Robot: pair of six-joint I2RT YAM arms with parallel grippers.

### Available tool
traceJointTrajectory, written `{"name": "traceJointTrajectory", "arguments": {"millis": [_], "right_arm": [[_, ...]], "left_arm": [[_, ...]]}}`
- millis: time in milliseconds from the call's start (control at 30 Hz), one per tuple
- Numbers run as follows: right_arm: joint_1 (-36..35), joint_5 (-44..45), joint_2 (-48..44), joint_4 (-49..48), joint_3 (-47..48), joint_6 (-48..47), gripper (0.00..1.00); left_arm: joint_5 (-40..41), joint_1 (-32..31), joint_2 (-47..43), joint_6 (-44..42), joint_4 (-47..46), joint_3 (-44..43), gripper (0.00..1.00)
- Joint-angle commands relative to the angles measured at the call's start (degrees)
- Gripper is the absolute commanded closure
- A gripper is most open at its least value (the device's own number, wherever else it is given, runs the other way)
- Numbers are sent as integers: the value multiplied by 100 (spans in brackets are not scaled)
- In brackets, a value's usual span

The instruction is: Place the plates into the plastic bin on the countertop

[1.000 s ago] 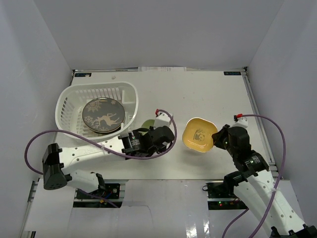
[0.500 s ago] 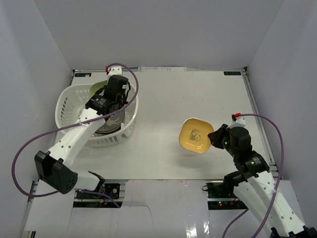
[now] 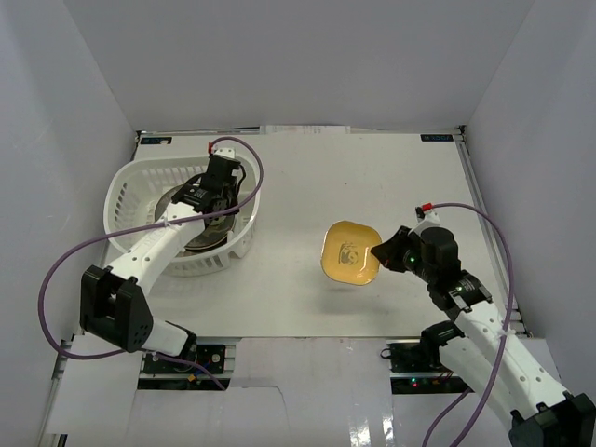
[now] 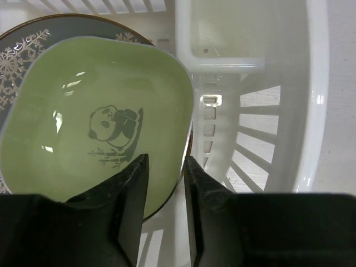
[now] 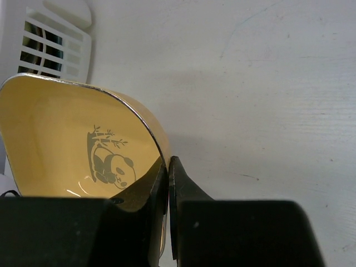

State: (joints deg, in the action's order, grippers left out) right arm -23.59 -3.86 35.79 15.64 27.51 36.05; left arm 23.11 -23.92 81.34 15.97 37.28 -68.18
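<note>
Over the plastic bin (image 3: 114,197), at the left of the countertop (image 3: 372,168), the left gripper (image 4: 166,164) hangs with its jaws spread. The rim of the green plate (image 4: 94,105) lies loose in the gap between them rather than pinched. This squarish, panda-printed plate rests on the grey deer-patterned plate (image 4: 28,47), and both sit inside the bin, close to its slotted wall.

Right of centre, well apart from the bin, the right gripper (image 3: 382,258) has its jaws pressed together on one edge of the yellow plate (image 3: 346,253). It holds the plate tilted and, judging by the shadow beneath, off the surface.

The step in hand appears to be the delivery of the green plate, which looks complete apart from the withdrawal. The left gripper would need to rise straight up so that neither finger catches the rim or the bin wall. The yellow plate could then cross to the bin, but only once the left arm is out of the way, and it should be lowered onto the stack before the jaws part.
</note>
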Motion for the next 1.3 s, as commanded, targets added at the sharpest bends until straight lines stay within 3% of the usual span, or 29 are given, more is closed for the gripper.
{"name": "traceJointTrajectory", "arguments": {"millis": [0, 100, 133, 233, 333, 467, 700, 933, 1267], "right_arm": [[-180, -282, 278, -746, 220, 130, 92], [-470, -221, 630, -1018, 413, 218, 92], [-558, -195, 727, -1158, 483, 244, 92], [-1023, 69, 1245, -1378, 869, 253, 92], [-1620, 359, 2182, -1493, 1519, 157, 92], [-2279, 788, 3292, -1862, 2582, 25, 92], [-2509, 896, 5340, -1661, 4893, -151, 92], [-2799, 851, 7649, -810, 7835, -134, 92], [-3072, 1150, 8805, -483, 9071, 253, 92]], "left_arm": [[-44, 63, -92, -85, -194, 15, 57], [-52, 72, -206, -85, -256, 59, 37], [-79, 81, -302, -85, -265, 7, 25], [-280, 72, -783, 38, -361, -151, 9], [-648, 72, -1426, 152, -729, -204, 2], [-1299, 72, -2611, 345, -1029, -336, 2], [-1705, 63, -4053, 627, -1346, -91, 2], [-1863, 72, -4618, 653, -1293, 182, 2], [-1872, 63, -4785, 513, -1170, 147, 2]]}}
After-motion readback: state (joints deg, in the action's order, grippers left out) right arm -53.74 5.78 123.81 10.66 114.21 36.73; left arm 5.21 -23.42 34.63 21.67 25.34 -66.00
